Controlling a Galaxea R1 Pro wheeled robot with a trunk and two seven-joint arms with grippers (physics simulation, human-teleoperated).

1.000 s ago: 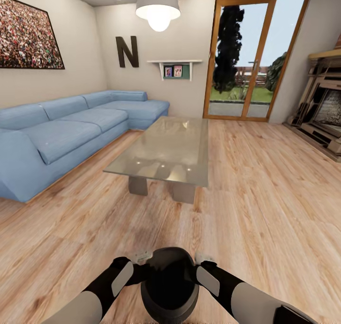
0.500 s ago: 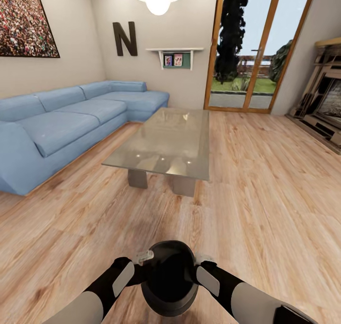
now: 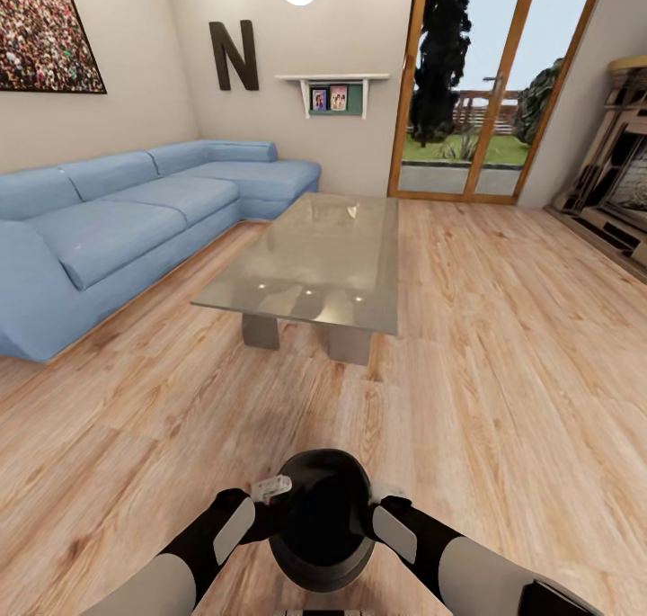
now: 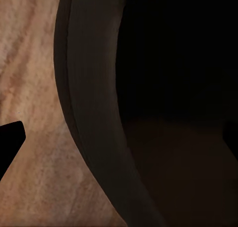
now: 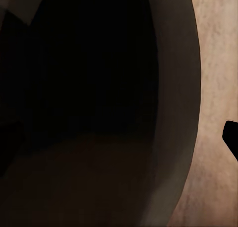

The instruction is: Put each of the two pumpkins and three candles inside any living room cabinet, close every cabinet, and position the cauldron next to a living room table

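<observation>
While both arms reach forward low in the head view, the cauldron [image 3: 322, 531] sits between them: round, matte black, wide dark mouth, bulging belly, held above the plank wood floor [image 3: 503, 391]. Left gripper [image 3: 268, 501] is at the pot's left rim, with a pale grey finger [image 3: 272, 486] lying on the rim edge; right gripper [image 3: 382, 501] is at the opposite rim, its pale fingertip just visible there. Each pair of fingers straddles the rim wall and appears clamped on it (one finger inside, one outside). Left wrist view: thick curved black rim of the cauldron [image 4: 94, 117] with the dark interior beyond, grainy wood floor [image 4: 29, 63] beside it, a black finger tip [image 4: 10, 137] outside the wall. Right wrist view: same curved rim [image 5: 173, 103], dull and smooth, floor [image 5: 215, 63] outside, a dark finger tip [image 5: 232, 135] at the edge.

Ahead, well apart from the pot, stands the table [image 3: 314, 265]: low, rectangular, glossy glass top with reflections, grey slab legs. Blue fabric corner sofa [image 3: 117, 220] is on the left, and wood-framed glass doors [image 3: 467, 85] are at the back.
</observation>
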